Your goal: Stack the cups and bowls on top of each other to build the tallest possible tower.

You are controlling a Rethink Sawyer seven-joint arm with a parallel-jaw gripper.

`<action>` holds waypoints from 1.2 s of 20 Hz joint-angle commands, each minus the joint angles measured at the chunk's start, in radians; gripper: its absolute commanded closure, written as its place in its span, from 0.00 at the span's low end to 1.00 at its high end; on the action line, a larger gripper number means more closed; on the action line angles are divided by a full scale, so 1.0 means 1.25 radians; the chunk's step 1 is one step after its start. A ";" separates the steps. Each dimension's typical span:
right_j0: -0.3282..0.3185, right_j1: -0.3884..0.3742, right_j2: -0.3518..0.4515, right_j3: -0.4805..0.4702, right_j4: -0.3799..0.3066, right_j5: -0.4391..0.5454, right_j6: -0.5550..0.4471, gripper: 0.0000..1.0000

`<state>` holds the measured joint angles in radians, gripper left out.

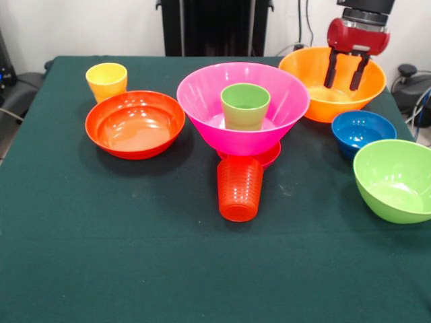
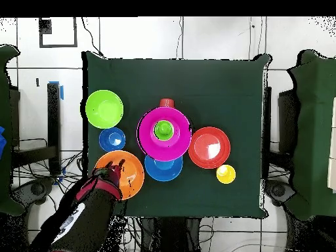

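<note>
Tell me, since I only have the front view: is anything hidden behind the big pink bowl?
Observer: Yes. The overhead view shows a medium blue bowl on the pink bowl's far side, partly covered by the pink rim.
Operator: Is the end effector really above the orange bowl, or beyond it?
Observer: From above, the end effector is over the orange bowl's inside, not past its rim.
Operator: Anything else back there?
Observer: Yes, the yellow cup; it and those two lie along that table edge.
</note>
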<state>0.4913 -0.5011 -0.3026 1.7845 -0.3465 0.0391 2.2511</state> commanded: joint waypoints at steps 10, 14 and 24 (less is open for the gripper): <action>-0.020 0.054 0.050 -0.078 0.025 -0.039 0.071 0.00; -0.025 0.063 0.061 -0.080 0.026 -0.034 0.072 0.00; -0.018 0.080 0.054 -0.098 0.026 -0.044 0.071 0.00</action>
<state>0.4839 -0.4458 -0.3138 1.7380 -0.3423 0.0218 2.2511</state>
